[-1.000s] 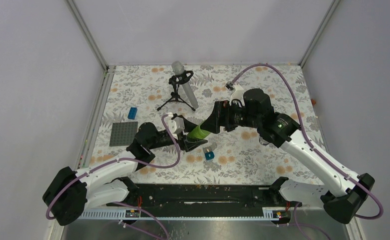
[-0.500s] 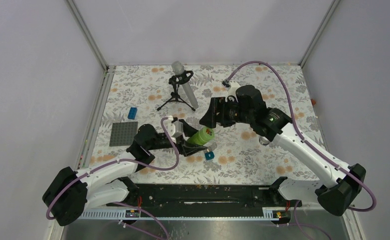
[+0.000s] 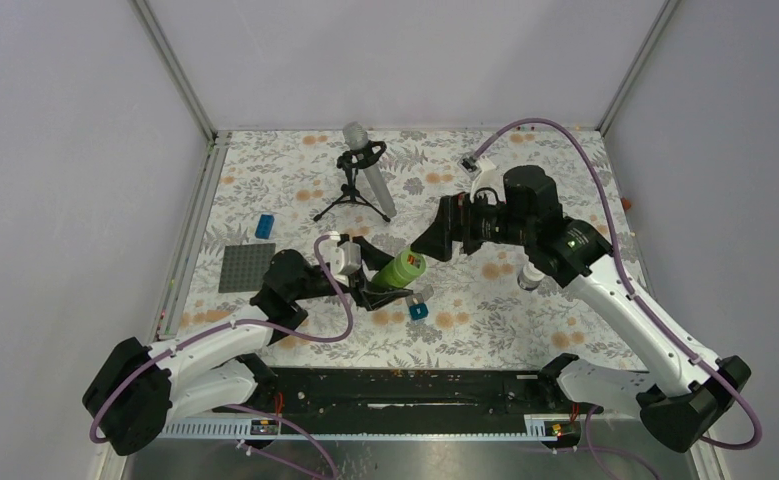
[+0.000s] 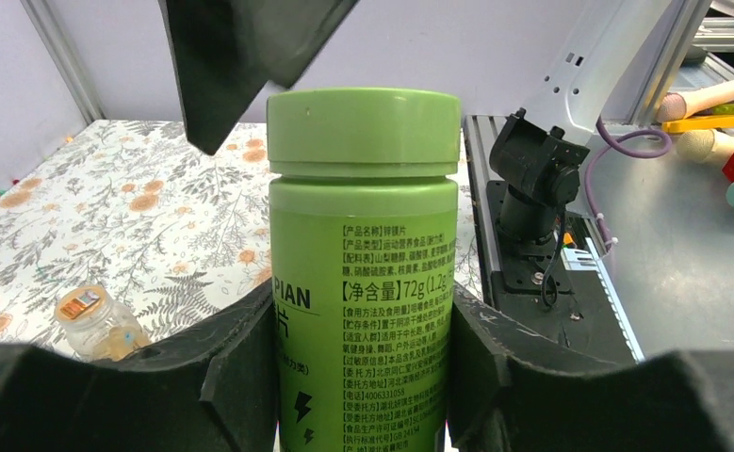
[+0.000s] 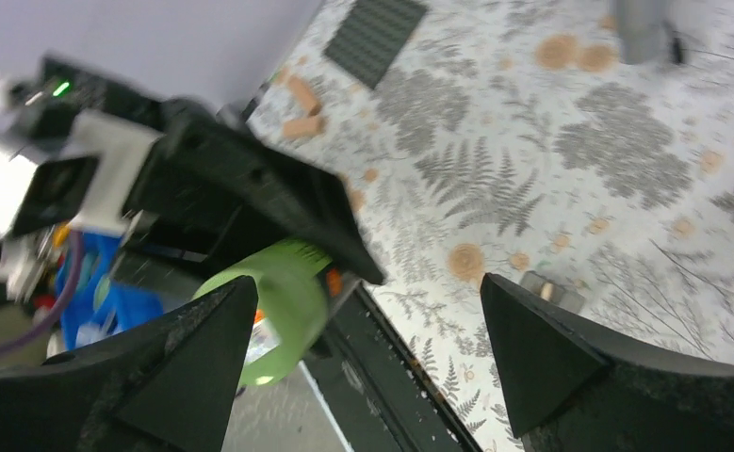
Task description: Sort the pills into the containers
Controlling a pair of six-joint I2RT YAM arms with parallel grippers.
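On the label of the green bottle (image 4: 363, 282) I read "PIAN" in large letters and "净含量 72g (1.2g", cut off at the edge. Smaller Chinese lines follow. A lightning-bolt sign stands lower left.

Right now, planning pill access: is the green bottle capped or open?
Capped: the lid sits on the green bottle in the left gripper.

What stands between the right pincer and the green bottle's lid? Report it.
Nothing visible does. The open right pincer sits just off the lid of the green bottle, which the left pincer grips.
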